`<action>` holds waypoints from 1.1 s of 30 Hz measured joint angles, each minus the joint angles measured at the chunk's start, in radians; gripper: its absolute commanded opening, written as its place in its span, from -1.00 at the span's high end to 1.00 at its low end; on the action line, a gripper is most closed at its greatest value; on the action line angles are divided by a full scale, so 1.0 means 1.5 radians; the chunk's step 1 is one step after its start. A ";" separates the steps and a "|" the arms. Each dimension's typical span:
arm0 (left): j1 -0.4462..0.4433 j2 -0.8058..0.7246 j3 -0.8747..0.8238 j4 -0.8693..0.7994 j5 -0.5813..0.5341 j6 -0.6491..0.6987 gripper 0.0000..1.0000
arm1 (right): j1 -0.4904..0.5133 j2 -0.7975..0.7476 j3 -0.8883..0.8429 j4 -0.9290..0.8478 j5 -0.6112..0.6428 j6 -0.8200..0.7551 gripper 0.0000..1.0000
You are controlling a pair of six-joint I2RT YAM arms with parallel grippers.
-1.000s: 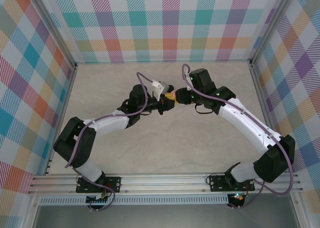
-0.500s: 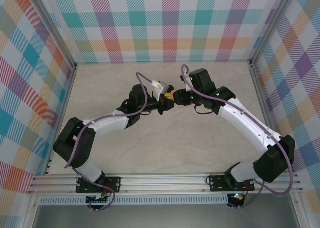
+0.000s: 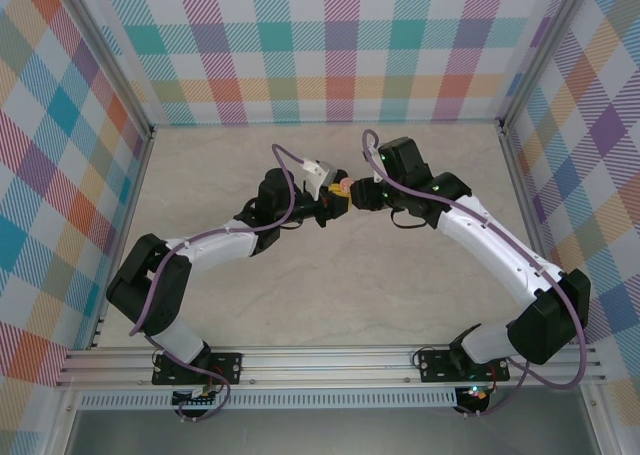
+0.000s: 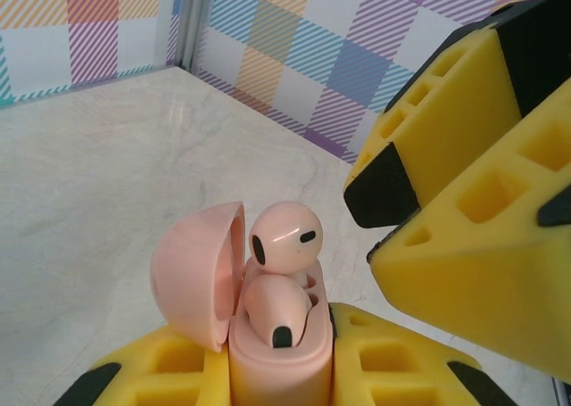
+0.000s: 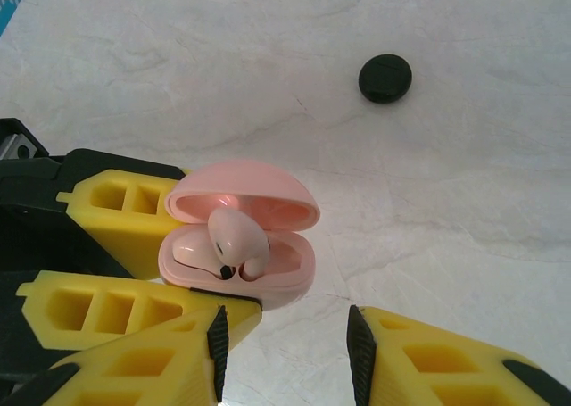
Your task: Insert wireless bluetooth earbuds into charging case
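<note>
From above, the left gripper (image 3: 333, 199) and the right gripper (image 3: 354, 191) meet over the table (image 3: 250, 305) at the pink case (image 3: 343, 185).

In the left wrist view, our left jaws clamp the open case. The lower earbud (image 4: 278, 306) sits in its socket, and the upper earbud (image 4: 285, 236) lies tilted on it, unseated.

In the right wrist view, the right jaws stand partly apart, empty, just beside the case.

The upper earbud seems light, smooth and slippery; we would pinch its rounded head gently.

2 white-and-black arms (image 3: 215, 243) — purple cables (image 3: 290, 190), yellow black-tipped fingers (image 5: 446, 361).
</note>
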 measured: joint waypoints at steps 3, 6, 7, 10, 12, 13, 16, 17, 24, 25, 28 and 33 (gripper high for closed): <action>0.000 0.000 0.000 0.000 -0.002 0.000 0.91 | 0.000 -0.001 0.000 -0.003 0.009 0.000 0.14; 0.000 0.000 0.000 0.000 -0.002 0.000 0.91 | 0.000 -0.002 0.000 -0.009 0.022 0.000 0.14; 0.000 0.000 0.000 0.000 -0.002 0.000 0.91 | 0.000 -0.002 0.000 -0.011 0.025 0.000 0.15; 0.000 0.000 0.000 0.000 -0.002 0.000 0.91 | 0.000 -0.004 0.000 -0.014 0.030 0.000 0.14; 0.000 0.000 0.000 0.000 -0.003 0.000 0.91 | 0.000 -0.006 0.000 -0.014 0.030 0.000 0.15; 0.000 0.000 0.000 0.000 -0.005 0.000 0.91 | 0.000 -0.010 0.000 -0.014 0.029 0.000 0.15; 0.000 -0.001 0.000 0.000 -0.006 0.001 0.91 | 0.000 -0.023 0.000 -0.013 0.019 0.000 0.14; 0.000 -0.001 0.000 0.000 -0.006 0.001 0.91 | 0.000 -0.028 0.000 -0.011 0.012 0.000 0.14; 0.000 -0.009 0.000 0.000 0.008 0.003 0.91 | 0.000 -0.029 0.008 -0.009 -0.022 0.003 0.12; 0.000 -0.011 0.000 0.000 0.012 0.003 0.91 | 0.000 -0.025 0.012 -0.008 -0.023 0.003 0.12; 0.000 -0.016 0.000 0.000 0.020 0.004 0.91 | 0.000 -0.013 0.027 -0.008 -0.026 0.003 0.12; 0.000 -0.017 0.000 0.000 0.032 0.005 0.91 | 0.000 -0.001 0.032 -0.009 -0.025 0.003 0.12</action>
